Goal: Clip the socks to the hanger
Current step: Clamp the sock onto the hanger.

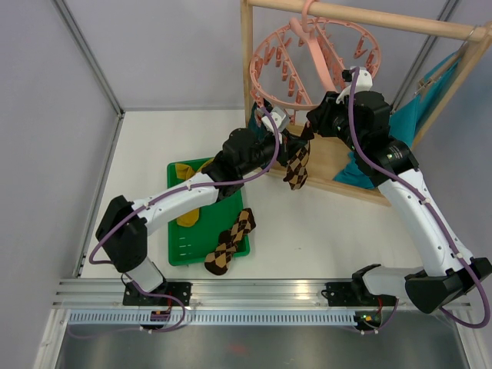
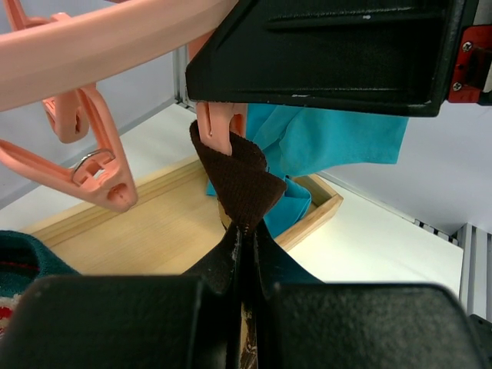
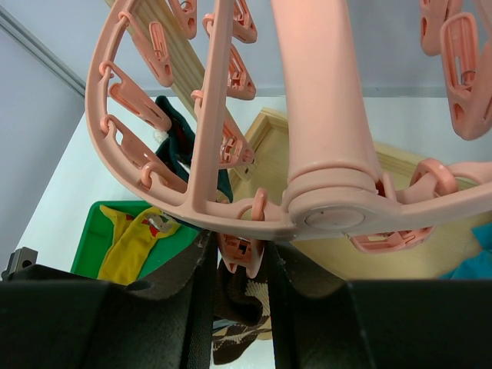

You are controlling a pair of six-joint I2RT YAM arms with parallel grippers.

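Clipping step in hand. Left gripper [image 2: 246,265] is clamped on the brown argyle sock [image 2: 240,184]. Its cuff, just above the fingertips, touches a pink clip [image 2: 219,127] of the hanger [image 3: 207,115]. Right gripper [image 3: 242,265] pinches that clip between its fingers. Next move, in my judgement: seat the cuff deeper, then release the clip.

The left arm [image 1: 175,197] and right arm [image 1: 419,209] have white links, black joints and bases; a purple cable [image 1: 354,108] runs along each. The left gripper [image 2: 244,242] is matte black.
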